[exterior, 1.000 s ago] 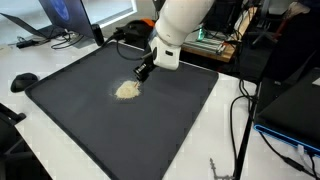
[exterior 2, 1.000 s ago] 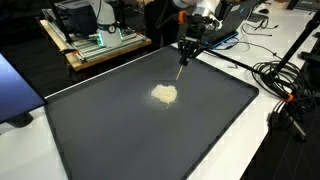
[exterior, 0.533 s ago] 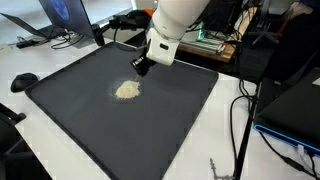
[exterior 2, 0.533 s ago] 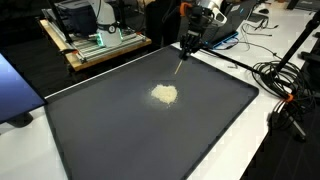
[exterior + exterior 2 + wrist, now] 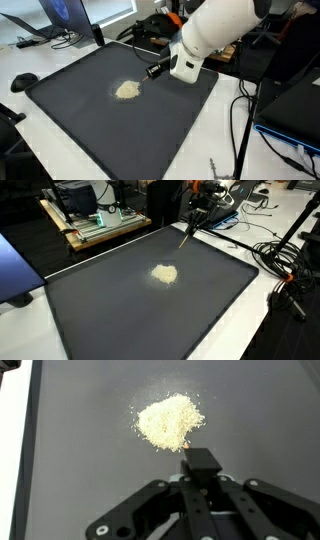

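Observation:
A small pile of pale yellow grains (image 5: 127, 89) (image 5: 165, 274) (image 5: 168, 420) lies on the dark grey mat (image 5: 90, 130) (image 5: 120, 320) in both exterior views. My gripper (image 5: 152, 71) (image 5: 196, 212) (image 5: 200, 468) hovers above the mat, off to one side of the pile and apart from it. Its jaws are shut on a black-handled tool (image 5: 202, 460). The tool shows as a thin tan stick (image 5: 186, 235) pointing down at the mat in an exterior view. In the wrist view its small orange tip sits just below the pile's edge.
The mat lies on a white table (image 5: 230, 150). A laptop (image 5: 62, 14) and a black mouse (image 5: 22, 80) sit off one corner. Cables (image 5: 240, 115) (image 5: 280, 265) trail along one side. A wooden board with electronics (image 5: 100, 225) stands behind the mat.
The arm has swung and lifted away from the pile toward the mat's far edge, still gripping the tool. The pile looks unchanged.

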